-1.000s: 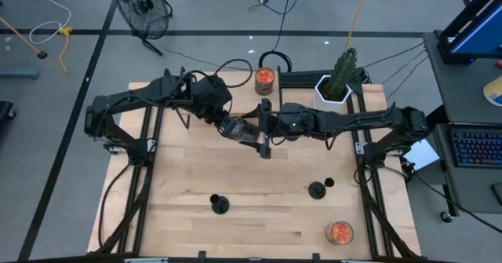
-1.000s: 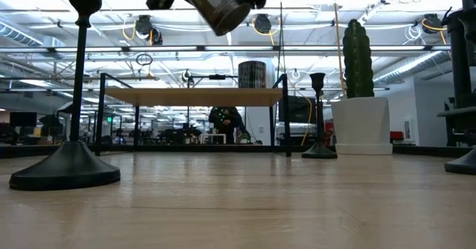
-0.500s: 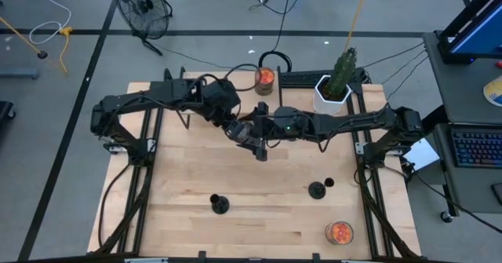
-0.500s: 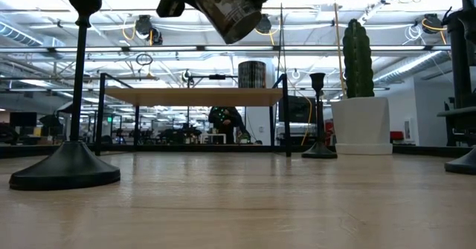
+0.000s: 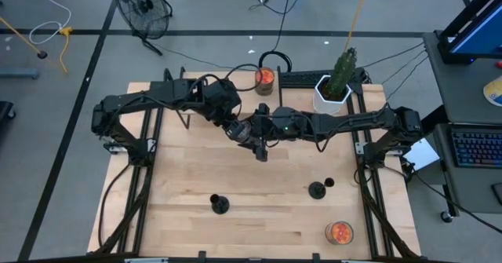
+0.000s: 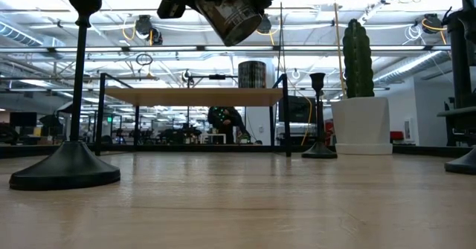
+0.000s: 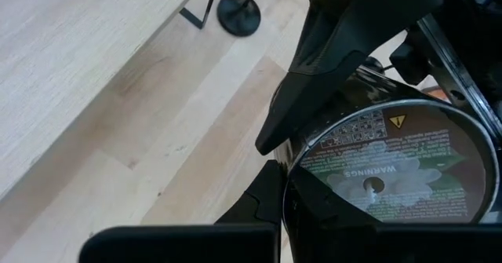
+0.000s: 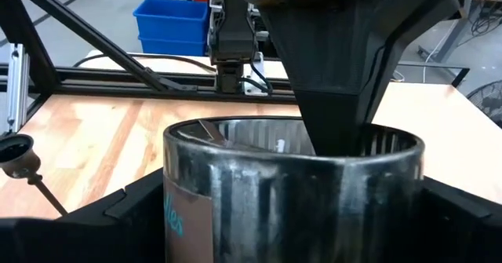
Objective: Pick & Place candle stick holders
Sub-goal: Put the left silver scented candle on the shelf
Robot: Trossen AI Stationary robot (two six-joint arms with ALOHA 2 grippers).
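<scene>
Both arms meet over the middle of the surface (image 5: 196, 177), and neither is at a candle stick holder; between them they have a dark glass jar (image 6: 232, 15), lifted well clear of the wood and tilted. The left gripper (image 5: 238, 129) is closed on the jar's wall, with one finger inside the rim (image 8: 337, 82); the right gripper (image 5: 260, 137) has its fingers wide apart, closed on both sides of the jar.

The holders all stand upright on their round bases, with stems vertical; the front left holder (image 5: 220, 205) and the front right holder (image 5: 317, 190) are toward the front edge, well apart from both sets of fingers; the far holder (image 6: 318, 115) stands near the cactus pot (image 5: 332, 93).

I judge that the front right holder is closer to the right arm, and the front left one to the left arm; either arm must first be free of the jar, then come down along the stem from above. Both arms are now stretched inward and nearly level, wrists facing each other.
</scene>
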